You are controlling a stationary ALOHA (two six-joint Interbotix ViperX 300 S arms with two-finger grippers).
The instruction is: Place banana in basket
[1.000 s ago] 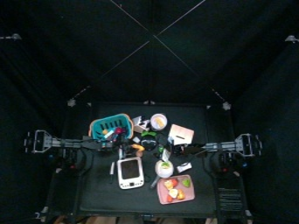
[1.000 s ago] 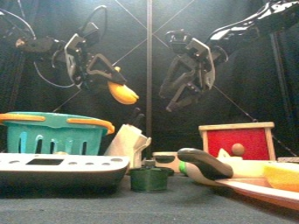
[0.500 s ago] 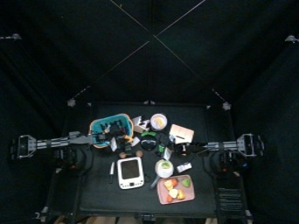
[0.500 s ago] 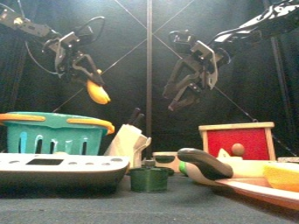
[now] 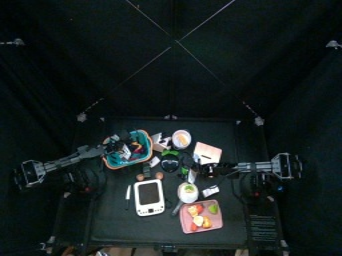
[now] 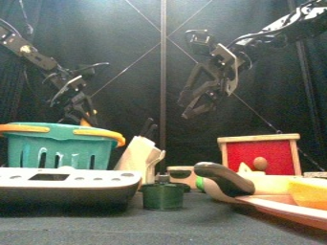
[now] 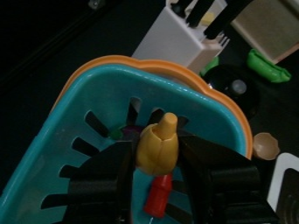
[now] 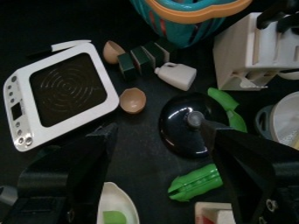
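Observation:
The teal-green basket point(image 6: 57, 145) with an orange rim stands at the table's back left; it also shows in the top view point(image 5: 124, 149) and the left wrist view point(image 7: 70, 131). My left gripper point(image 7: 160, 157) is shut on the yellow banana point(image 7: 158, 143) and holds it over the basket at about rim height, above a small red piece. In the front view the left gripper point(image 6: 76, 100) hangs just behind the basket's rim, and the banana partly shows there above the rim. My right gripper point(image 8: 163, 153) is open and empty, hanging high over the table's middle point(image 6: 194, 100).
A white device point(image 6: 64, 182) lies in front of the basket. A red box point(image 6: 259, 153) stands at the right, and a pinkish tray of fruit point(image 5: 201, 216) lies at the front right. Under the right gripper are a black round lid point(image 8: 187, 122) and green pieces point(image 8: 198, 179).
My left gripper has moved left and down with the banana, from high beside the basket to over it. The right gripper has hardly moved.

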